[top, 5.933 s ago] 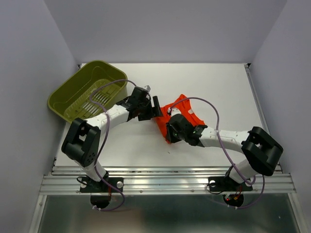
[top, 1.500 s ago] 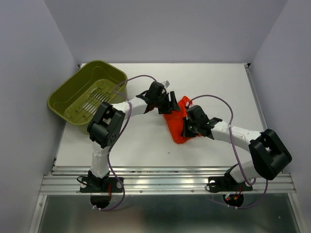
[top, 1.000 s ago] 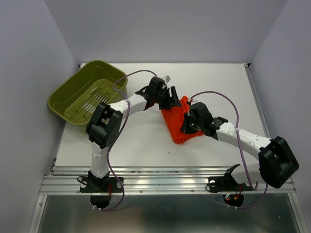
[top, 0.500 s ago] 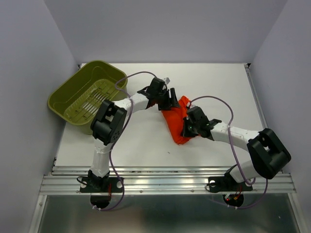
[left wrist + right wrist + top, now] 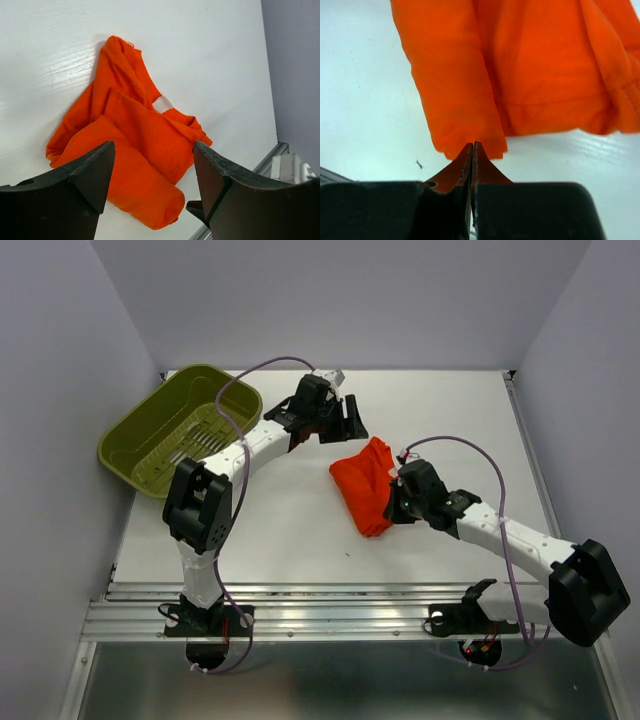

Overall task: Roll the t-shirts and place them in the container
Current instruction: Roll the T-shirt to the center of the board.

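Observation:
The orange-red t-shirt (image 5: 364, 485) lies crumpled on the white table, its near part wound into a thick roll (image 5: 135, 195) and its far part loose, with a white label showing. My left gripper (image 5: 340, 428) hangs open above the table beyond the shirt, apart from it; in the left wrist view its fingers (image 5: 85, 175) frame the shirt from above with nothing between them (image 5: 153, 145). My right gripper (image 5: 389, 509) is shut at the shirt's right near edge. Its tips (image 5: 472, 146) are pressed together just before the roll's end (image 5: 455, 100), with no cloth between them.
An olive-green slotted basket (image 5: 230, 380) stands tilted at the table's far left corner. Grey walls close in the back and both sides. A metal rail (image 5: 340, 618) runs along the near edge, where both arm bases are bolted.
My left gripper has drawn back from the shirt's far corner toward the back of the table, still open. My right arm has shifted slightly right, still shut. The shirt has shifted a little to the right.

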`<state>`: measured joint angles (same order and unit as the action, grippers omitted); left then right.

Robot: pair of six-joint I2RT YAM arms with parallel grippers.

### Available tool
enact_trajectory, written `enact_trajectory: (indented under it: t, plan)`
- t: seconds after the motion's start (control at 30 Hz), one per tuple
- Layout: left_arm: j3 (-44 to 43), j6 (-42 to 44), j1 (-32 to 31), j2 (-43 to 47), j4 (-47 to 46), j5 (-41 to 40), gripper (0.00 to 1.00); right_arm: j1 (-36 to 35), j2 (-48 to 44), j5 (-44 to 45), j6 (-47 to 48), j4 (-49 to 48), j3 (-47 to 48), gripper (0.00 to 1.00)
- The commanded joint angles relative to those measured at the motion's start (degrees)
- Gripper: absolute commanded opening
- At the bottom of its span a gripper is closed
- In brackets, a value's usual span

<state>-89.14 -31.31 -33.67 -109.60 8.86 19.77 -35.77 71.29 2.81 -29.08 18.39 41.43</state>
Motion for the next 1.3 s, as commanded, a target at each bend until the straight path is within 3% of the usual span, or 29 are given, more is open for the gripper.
enact_trajectory:
  t: [0.0, 0.4, 0.5, 0.73, 1.27]
  plan:
    - [-1.21, 1.52, 0.10, 4.40, 0.98, 0.44, 0.74, -0.53, -4.83, 0.09, -5.19, 4.37, -2.14, 0.01]
    - [7.48, -0.85, -6.32, 6.06, 0.55, 8.17, 0.74, -1.67, -7.22, -6.32, -9.68, -0.02, -7.06, 0.01]
    - [14.94, -3.58, -7.28, 8.26, -4.01, 11.95, 0.74, -1.67, -5.99, -7.29, -10.90, -2.13, -8.20, 0.01]
    - [22.17, -6.83, -9.31, 8.44, -10.70, 19.60, 0.73, -1.67, -3.88, -8.52, -12.93, -6.87, -9.96, 0.01]
    - [25.95, -8.86, -9.75, 5.28, -15.98, 17.93, 0.70, -1.67, -1.77, -3.08, -20.48, -23.48, -16.11, 0.01]
